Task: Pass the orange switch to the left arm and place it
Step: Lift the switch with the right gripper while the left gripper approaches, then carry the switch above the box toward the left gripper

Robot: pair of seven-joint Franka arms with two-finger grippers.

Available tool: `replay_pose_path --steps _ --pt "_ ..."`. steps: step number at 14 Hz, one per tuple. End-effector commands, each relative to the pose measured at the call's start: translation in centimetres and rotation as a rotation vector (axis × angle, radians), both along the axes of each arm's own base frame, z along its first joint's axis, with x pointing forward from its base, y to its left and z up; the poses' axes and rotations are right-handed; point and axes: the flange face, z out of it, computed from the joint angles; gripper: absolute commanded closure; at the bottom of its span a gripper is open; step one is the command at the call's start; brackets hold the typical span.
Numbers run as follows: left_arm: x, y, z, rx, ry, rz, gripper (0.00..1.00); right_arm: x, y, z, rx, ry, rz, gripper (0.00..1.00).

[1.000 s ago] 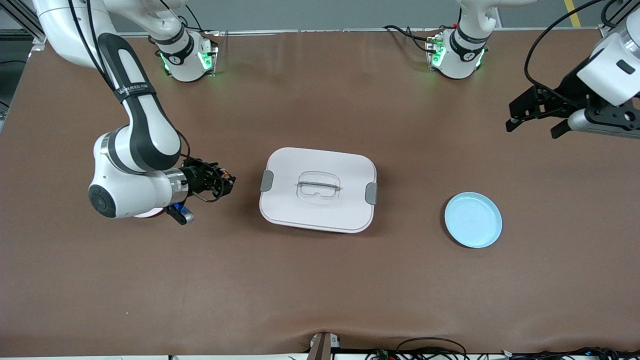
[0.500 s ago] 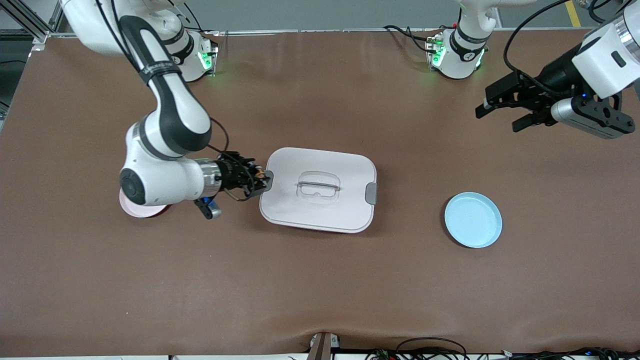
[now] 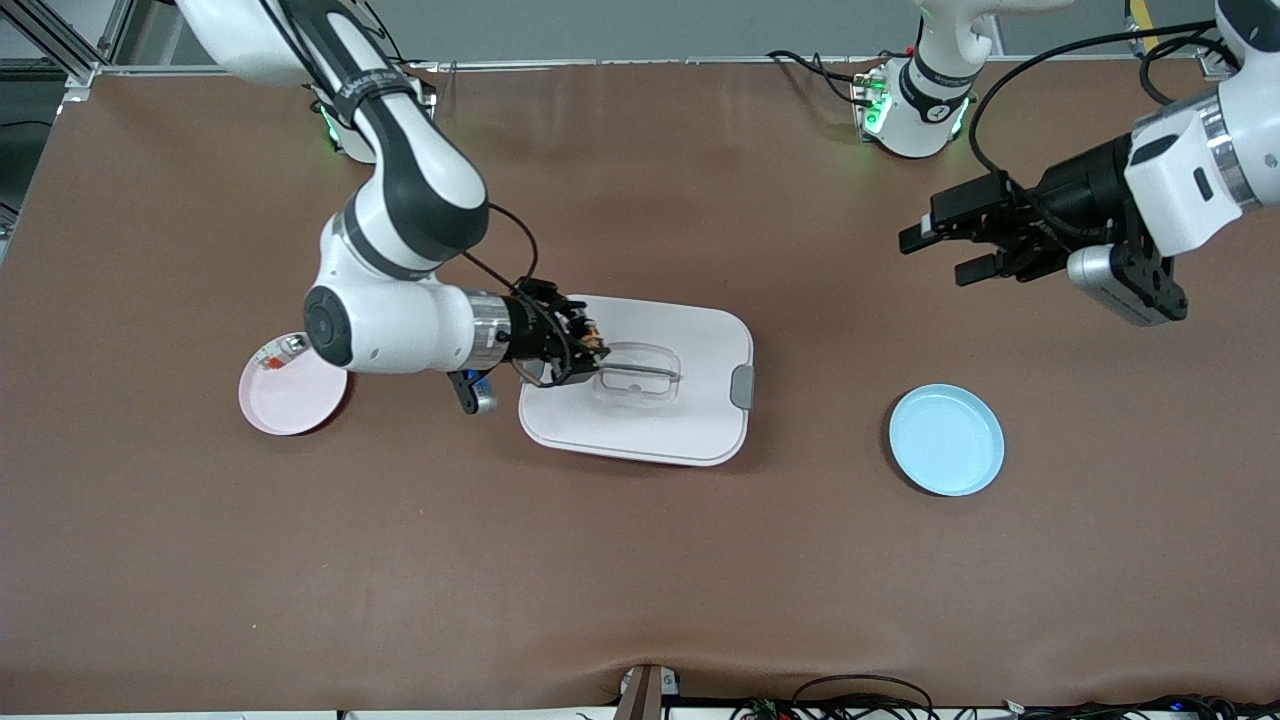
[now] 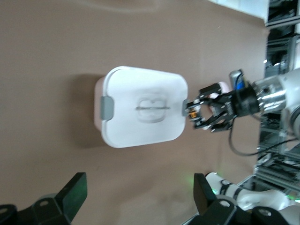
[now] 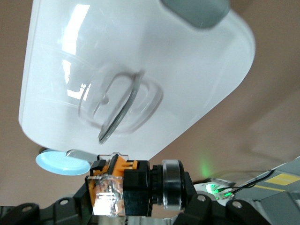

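No legible writing — right pincer (closed) holds orange switch over box.

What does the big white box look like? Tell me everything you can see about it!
The box is a big white container with rounded corners that looks like smooth, shiny plastic. It has a grey latch at each end, and its lid has a sunken handle in the middle. The lid is on. The box lies flat on the brown table, about in its middle. Nothing can be seen touching it; the right gripper hangs over the lid.
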Motion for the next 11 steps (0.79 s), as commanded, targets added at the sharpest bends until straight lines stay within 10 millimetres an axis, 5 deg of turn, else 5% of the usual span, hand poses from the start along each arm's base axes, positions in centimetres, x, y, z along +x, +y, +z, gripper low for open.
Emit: replay_pose_path --steps 1,7,11 --pt "-0.8 -1.3 -1.4 -0.03 -0.003 0.024 0.0 -0.3 4.8 0.8 0.024 0.027 -0.102 1.0" --pt "0.1 -2.5 -6.2 -0.07 -0.013 0.107 0.0 -1.2 11.3 5.2 0.096 0.037 -0.292 1.0" --pt "0.9 -3.9 -8.9 -0.07 -0.009 0.118 0.0 -1.2 13.7 6.9 0.188 0.036 -0.41 1.0"
